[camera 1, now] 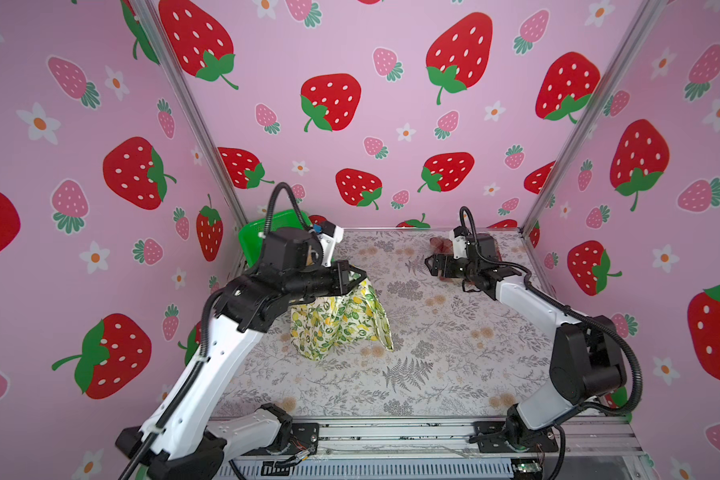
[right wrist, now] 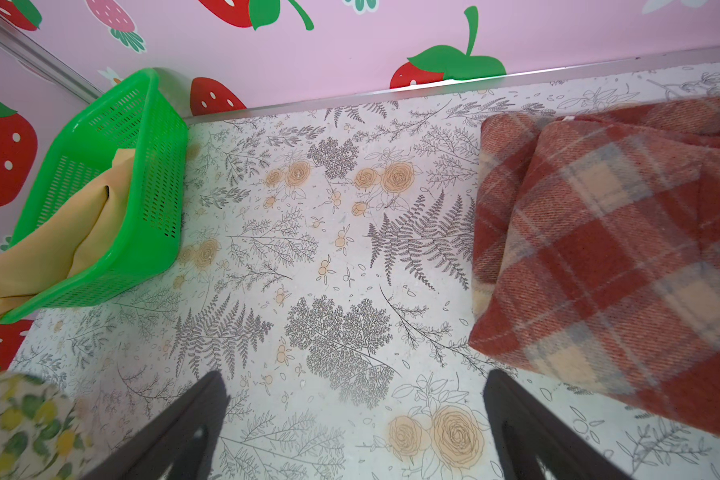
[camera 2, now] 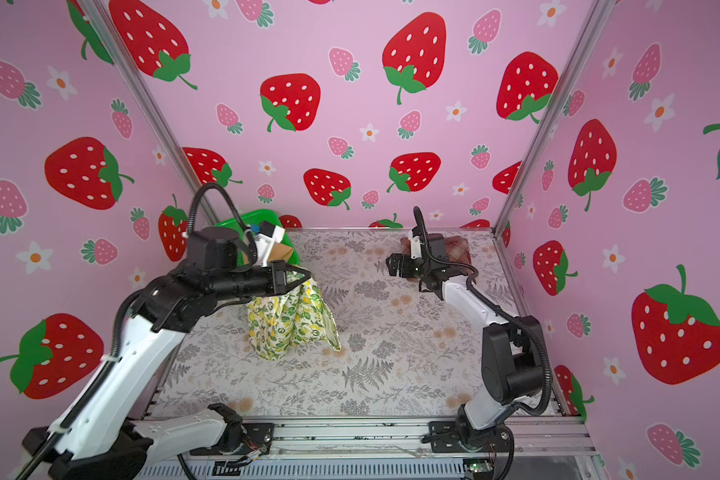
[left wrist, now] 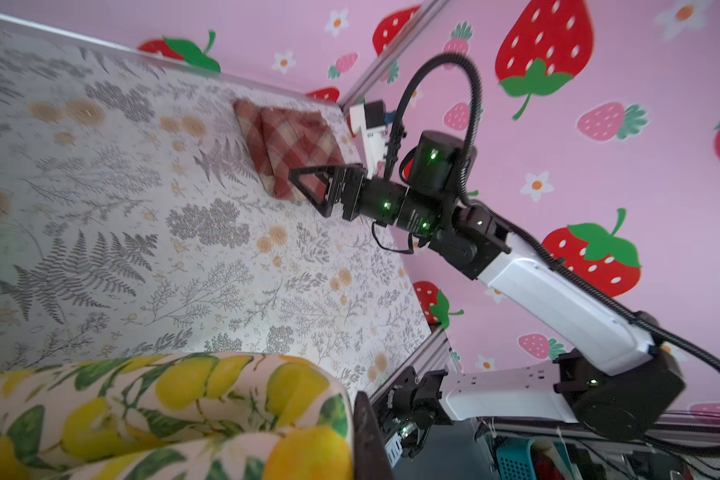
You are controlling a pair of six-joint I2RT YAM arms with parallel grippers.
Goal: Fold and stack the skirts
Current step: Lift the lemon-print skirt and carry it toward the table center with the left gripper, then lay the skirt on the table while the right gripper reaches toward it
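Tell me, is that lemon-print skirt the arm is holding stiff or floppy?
Probably floppy: the lemon-print skirt hangs in loose folds from the shut left gripper, its lower end seemingly bunched on the table. Likely light, since a single pinch carries it. Pushed, it would probably crumple rather than slide whole.

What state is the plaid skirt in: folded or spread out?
Folded. The plaid skirt lies as a compact, layered bundle on the table, doubled edges visible along its side.

Floral table (camera 1: 433,374): plaid skirt (right wrist: 620,249), green basket (right wrist: 113,166)
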